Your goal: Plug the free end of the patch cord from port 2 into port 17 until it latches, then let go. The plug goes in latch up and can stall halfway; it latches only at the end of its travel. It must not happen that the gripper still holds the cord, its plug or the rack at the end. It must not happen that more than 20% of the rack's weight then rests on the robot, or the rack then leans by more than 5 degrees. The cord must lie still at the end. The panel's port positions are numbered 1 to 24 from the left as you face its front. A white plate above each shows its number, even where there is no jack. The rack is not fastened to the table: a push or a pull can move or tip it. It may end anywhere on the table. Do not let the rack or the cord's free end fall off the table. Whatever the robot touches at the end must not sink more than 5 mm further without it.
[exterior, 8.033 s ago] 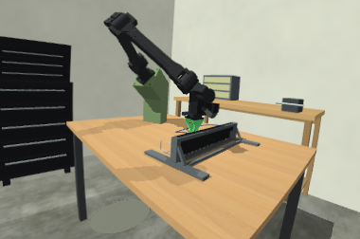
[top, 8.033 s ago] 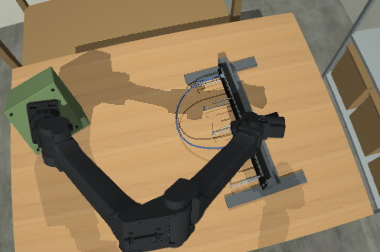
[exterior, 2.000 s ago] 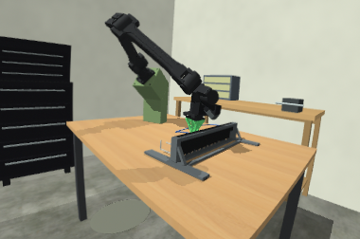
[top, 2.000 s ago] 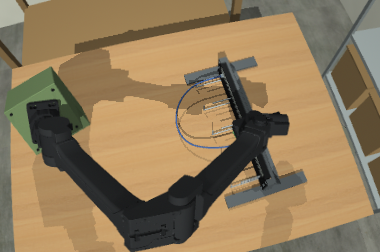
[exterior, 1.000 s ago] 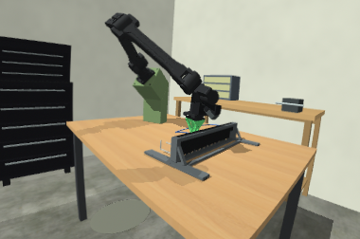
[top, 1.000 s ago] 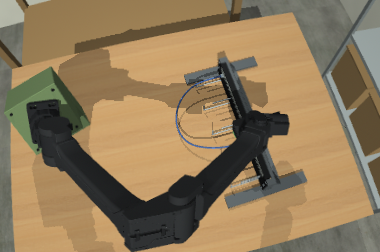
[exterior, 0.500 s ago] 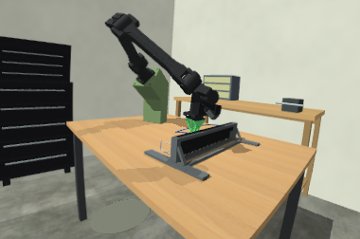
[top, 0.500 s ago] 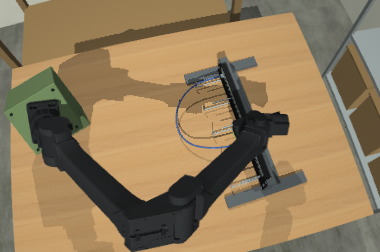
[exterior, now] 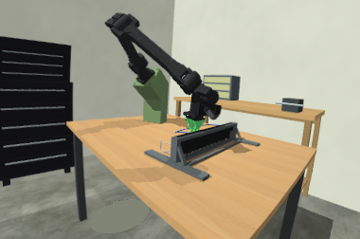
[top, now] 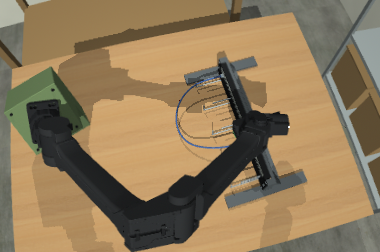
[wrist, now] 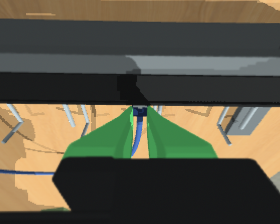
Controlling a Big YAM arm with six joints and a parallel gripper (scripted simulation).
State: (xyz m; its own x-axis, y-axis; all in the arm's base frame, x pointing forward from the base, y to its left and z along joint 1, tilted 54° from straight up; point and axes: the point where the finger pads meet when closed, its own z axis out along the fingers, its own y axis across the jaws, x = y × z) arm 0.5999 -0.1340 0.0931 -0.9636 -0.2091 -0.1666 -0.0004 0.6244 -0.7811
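Note:
The rack [top: 265, 163] [exterior: 175, 150] [wrist: 217, 91] stands upright on the table on its two feet. My gripper [exterior: 193, 130] [wrist: 140, 111] is shut on the cord's dark blue plug [wrist: 140, 110], close to the panel's jack side. The plug's front meets the panel's edge in the wrist view; how deep it sits, its latch and the port number are hidden. The blue cord [top: 177, 116] [wrist: 22, 172] makes a wide loop from the panel's far end in the top view back towards the gripper. In that view the arm hides the fingers.
Thin wire cable guides [top: 245, 183] [wrist: 85, 117] stick out from the rack's cord side, on both sides of the fingers. The rack's long feet [top: 295, 179] [exterior: 194, 173] rest on the wooden table [top: 125, 146] [exterior: 246, 181]. The green arm base [top: 30, 91] [exterior: 153, 105] stands at the table's other end.

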